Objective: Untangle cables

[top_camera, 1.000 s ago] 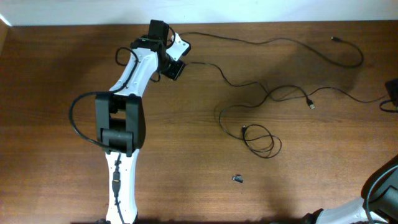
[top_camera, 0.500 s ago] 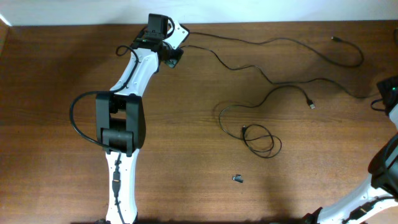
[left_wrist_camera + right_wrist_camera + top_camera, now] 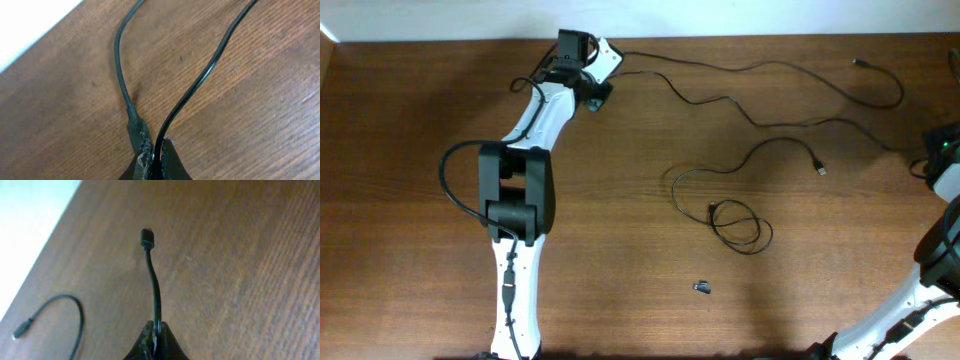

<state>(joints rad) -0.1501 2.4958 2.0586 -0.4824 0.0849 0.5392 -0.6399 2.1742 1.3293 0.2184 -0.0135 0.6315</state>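
Note:
Three thin black cables lie on the brown table. My left gripper (image 3: 599, 94), at the far left, is shut on one cable (image 3: 800, 124) that stretches across to my right gripper (image 3: 931, 160) at the right edge, which is shut on its other end. In the left wrist view the jaws (image 3: 157, 152) pinch this cable (image 3: 210, 70); a second cable's plug (image 3: 135, 126) lies beside them. In the right wrist view the jaws (image 3: 157, 329) pinch the cable just behind its plug (image 3: 147, 236). A second cable (image 3: 760, 67) runs along the far edge. A third (image 3: 740, 226) lies coiled at mid-table.
A tiny dark stubby piece (image 3: 703, 288) lies near the front middle. The table's far edge meets a white surface (image 3: 720, 15). Another cable end (image 3: 21, 329) curves at the lower left of the right wrist view. The left arm (image 3: 515, 190) spans the left side.
My left gripper has moved toward the far edge and my right gripper has come in at the right edge. The held cable has pulled straighter and lifted off the coiled cable.

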